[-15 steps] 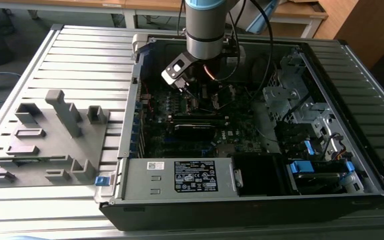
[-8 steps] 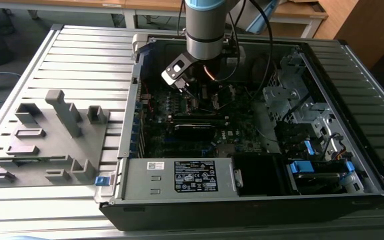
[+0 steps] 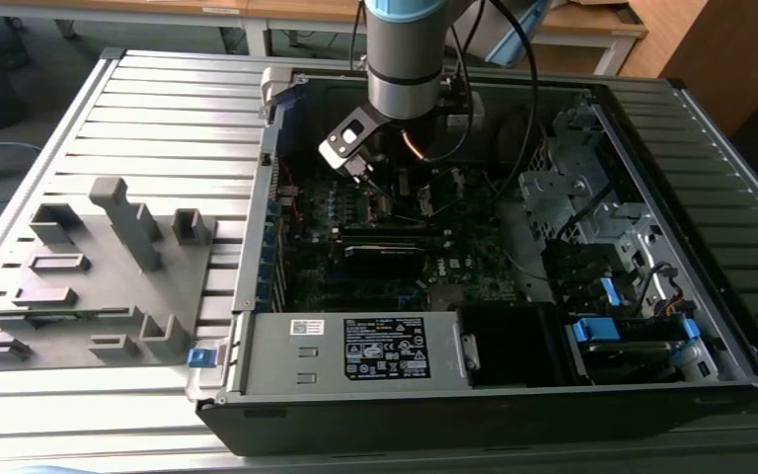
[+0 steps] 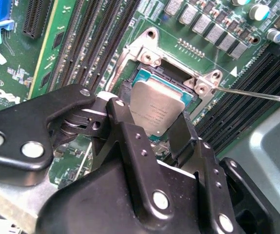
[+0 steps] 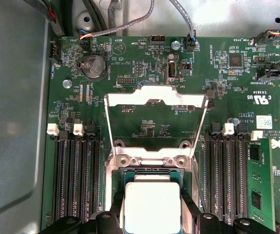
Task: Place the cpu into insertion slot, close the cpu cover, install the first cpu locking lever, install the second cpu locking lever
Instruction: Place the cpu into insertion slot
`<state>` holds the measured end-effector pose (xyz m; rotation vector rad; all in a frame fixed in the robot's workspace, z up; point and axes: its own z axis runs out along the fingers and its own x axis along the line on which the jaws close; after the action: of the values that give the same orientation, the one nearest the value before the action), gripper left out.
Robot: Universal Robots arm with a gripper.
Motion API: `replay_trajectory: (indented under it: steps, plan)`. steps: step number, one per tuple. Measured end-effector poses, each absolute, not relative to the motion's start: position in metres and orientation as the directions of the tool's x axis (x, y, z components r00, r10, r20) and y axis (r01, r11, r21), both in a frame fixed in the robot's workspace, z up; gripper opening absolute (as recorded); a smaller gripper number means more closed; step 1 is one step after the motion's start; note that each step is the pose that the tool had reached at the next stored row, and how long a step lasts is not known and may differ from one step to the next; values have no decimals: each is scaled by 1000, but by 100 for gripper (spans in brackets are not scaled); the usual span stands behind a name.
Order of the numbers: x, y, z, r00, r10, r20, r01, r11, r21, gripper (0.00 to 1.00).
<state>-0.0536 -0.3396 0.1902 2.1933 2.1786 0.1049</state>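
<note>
A: Since the gripper (image 4: 154, 117) is down inside the case (image 3: 511, 415), what has it got?
B: The cpu (image 4: 157, 109). In both wrist views its two black fingers (image 4: 130, 141) are drawn in to the chip's width and press on opposite edges.
A: And where is the chip?
B: Right over the slot (image 4: 144, 78), with its silver top tilted a little against the socket's teal rim. I cannot tell whether it touches the slot.
A: The cover (image 5: 152, 96)?
B: It is swung open, standing up from its hinge on the side of the slot nearest the coin battery (image 5: 93, 67). A thin wire lever (image 4: 257, 94) reaches out free over the memory slots (image 5: 76, 180).
A: Any writing?
B: There is faint print on the cpu's top and white lettering all over the green board (image 5: 145, 122), which also carries a small white sticker (image 5: 264, 122). In the exterior view a black-and-white label (image 3: 386, 348), full of print and symbols, sits on the power supply (image 3: 273, 365) at six o'clock of the case.
A: And around the case?
B: It stands on a slatted table (image 3: 155, 99). A grey fixture (image 3: 90, 276) lies at nine o'clock, and the arm (image 3: 406, 49) comes in from twelve o'clock
</note>
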Motion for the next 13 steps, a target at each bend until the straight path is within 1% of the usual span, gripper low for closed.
replay_trajectory:
  steps: [11,12,13]
  plan:
    - [-53,-339,189,6,1000,16,997,-7,83,55]
    - [-53,-339,190,6,1000,15,997,-7,83,60]
    - [-54,-340,190,6,1000,14,997,-7,82,60]
